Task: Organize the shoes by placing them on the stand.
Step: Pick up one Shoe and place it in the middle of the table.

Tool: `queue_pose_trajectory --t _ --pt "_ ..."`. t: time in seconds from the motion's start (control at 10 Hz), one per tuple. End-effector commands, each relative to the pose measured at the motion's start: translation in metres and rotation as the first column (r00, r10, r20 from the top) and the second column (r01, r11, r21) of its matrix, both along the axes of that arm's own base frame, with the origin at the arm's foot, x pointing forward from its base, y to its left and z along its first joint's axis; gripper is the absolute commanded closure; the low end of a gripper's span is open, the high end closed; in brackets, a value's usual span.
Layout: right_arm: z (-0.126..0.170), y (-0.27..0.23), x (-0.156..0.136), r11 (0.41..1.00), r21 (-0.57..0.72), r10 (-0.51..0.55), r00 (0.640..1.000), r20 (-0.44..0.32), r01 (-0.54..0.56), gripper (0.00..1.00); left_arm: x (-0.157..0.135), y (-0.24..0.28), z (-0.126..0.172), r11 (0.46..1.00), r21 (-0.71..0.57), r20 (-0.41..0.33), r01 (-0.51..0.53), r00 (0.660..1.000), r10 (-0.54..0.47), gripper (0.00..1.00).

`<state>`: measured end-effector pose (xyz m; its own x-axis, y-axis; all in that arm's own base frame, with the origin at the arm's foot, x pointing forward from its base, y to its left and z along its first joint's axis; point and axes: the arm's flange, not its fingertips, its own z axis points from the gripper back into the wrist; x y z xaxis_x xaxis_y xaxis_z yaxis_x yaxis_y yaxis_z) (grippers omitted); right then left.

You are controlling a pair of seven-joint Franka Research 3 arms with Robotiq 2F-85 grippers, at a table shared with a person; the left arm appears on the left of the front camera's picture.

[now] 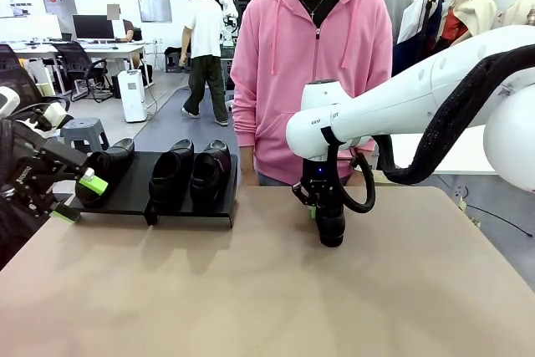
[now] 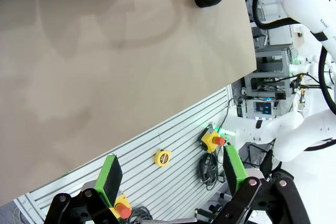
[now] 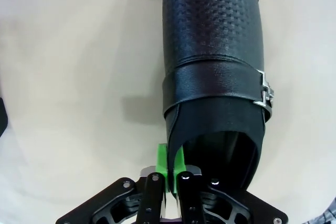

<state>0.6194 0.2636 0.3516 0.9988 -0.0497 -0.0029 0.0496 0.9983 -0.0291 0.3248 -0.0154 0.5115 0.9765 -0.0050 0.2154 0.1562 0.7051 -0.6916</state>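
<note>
Right gripper (image 3: 169, 174): fingers (image 3: 163, 161) pressed together on the thin side wall at the opening of one shoe (image 3: 215, 66); one green pad lies outside the wall, the other inside the opening.
Gripped shoe: extends away from the fingers, toe farthest from them; a strap with a metal buckle (image 3: 266, 94) crosses the upper just beyond the pinch point. In the front view this shoe (image 1: 330, 225) stands on the desk (image 1: 267, 290) directly below the right gripper (image 1: 316, 206), heel toward the robot's side.
Left gripper (image 2: 173, 174): fingers (image 2: 111, 174) spread wide, nothing between them. In the front view the left gripper (image 1: 79, 198) hangs at the desk's left edge, just in front of the stand's near left corner.
Stand (image 1: 125, 194): on the desk's far left area, well apart from the right fingers, close to the left fingers.
Shoes on stand: one shoe (image 1: 109, 169) on the left section, immediately behind the upper left finger pad; two shoes (image 1: 171, 175) (image 1: 209, 171) side by side on the right section, toes away from the robot.
Person (image 1: 309, 48): stands at the far side of the desk in a pink hoodie, behind the right arm.
</note>
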Motion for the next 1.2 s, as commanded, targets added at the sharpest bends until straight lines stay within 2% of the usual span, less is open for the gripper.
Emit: queue_pose_trajectory --t 0.0,0.2,0.4,0.5,0.6,0.7,0.9,1.0,1.1 --pt "0.008 0.001 0.004 0.999 -0.049 0.011 1.000 0.014 -0.011 1.00 -0.001 0.002 -0.001 1.000 -0.007 0.007 0.012 1.000 -0.012 0.00" --pt "0.019 -0.004 -0.003 0.998 -0.057 -0.019 0.999 0.030 0.020 1.00 -0.001 0.002 -0.001 1.000 -0.007 0.007 0.012 1.000 -0.012 0.00" --pt "0.057 -0.020 -0.037 0.997 -0.074 -0.030 0.998 0.050 0.034 1.00 -0.001 0.002 -0.001 1.000 -0.007 0.007 0.012 1.000 -0.012 0.00" --pt "0.096 -0.025 -0.080 0.998 -0.059 -0.015 0.998 0.057 0.018 1.00 -0.001 0.002 -0.001 1.000 -0.007 0.007 0.012 1.000 -0.012 0.00" --pt "0.130 -0.027 -0.129 1.000 -0.016 -0.011 1.000 -0.021 0.010 1.00 -0.001 0.002 -0.001 1.000 -0.007 0.007 0.012 1.000 -0.012 0.00" --pt "0.148 -0.024 -0.169 1.000 -0.023 0.017 0.997 -0.071 -0.019 1.00 -0.001 0.002 -0.001 1.000 -0.007 0.007 0.012 1.000 -0.012 0.00" --pt "0.154 -0.013 -0.229 1.000 -0.010 0.005 0.997 -0.081 -0.006 1.00 -0.001 0.002 -0.001 1.000 -0.007 0.007 0.012 1.000 -0.012 0.00" --pt "0.148 -0.011 -0.239 1.000 0.001 -0.031 0.996 -0.083 0.032 1.00 -0.001 0.002 -0.001 1.000 -0.007 0.007 0.012 1.000 -0.012 0.00" --pt "0.144 -0.029 -0.225 0.999 0.036 0.017 0.995 -0.098 -0.014 1.00 -0.001 0.002 -0.001 1.000 -0.007 0.007 0.012 1.000 -0.012 0.00"
